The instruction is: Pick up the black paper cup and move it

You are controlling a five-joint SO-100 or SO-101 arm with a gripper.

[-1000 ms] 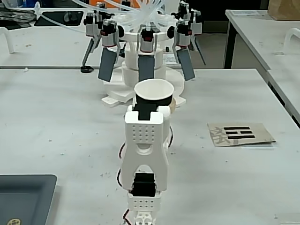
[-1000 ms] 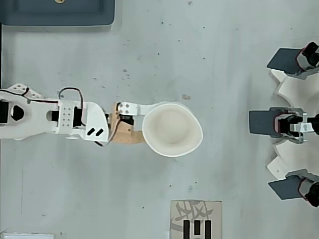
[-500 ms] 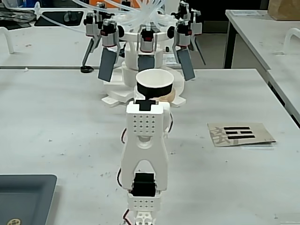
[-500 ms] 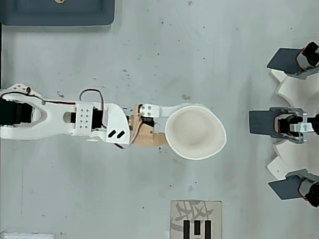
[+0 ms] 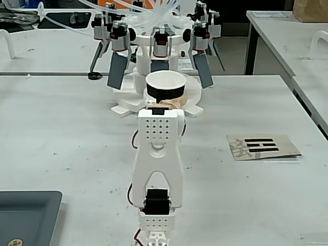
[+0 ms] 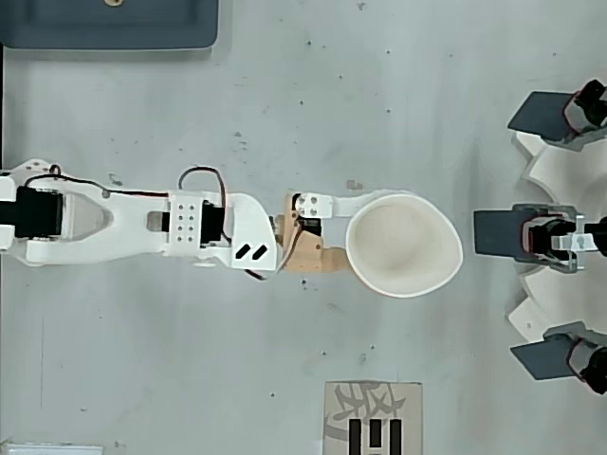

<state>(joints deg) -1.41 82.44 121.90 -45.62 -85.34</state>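
Note:
The black paper cup [image 5: 164, 93] stands upright with its mouth open; its black wall shows under a white rim and white inside [image 6: 403, 245]. In the overhead view the rim is pressed into an egg shape. My gripper [image 6: 355, 233] reaches in from the left of that view and is shut on the black paper cup, with a white finger [image 6: 332, 202] on one side and a tan finger [image 6: 318, 258] on the other. In the fixed view the gripper [image 5: 164, 104] sits just below the cup, behind my white arm [image 5: 158, 154]. The cup's base is hidden, so I cannot tell whether it touches the table.
A white rig [image 5: 154, 51] with several dark paddles [image 6: 501, 232] stands just beyond the cup. A grey tray [image 5: 25, 212] lies near the arm's base. A card with black bars [image 5: 262, 146] lies on the table [image 5: 61, 133].

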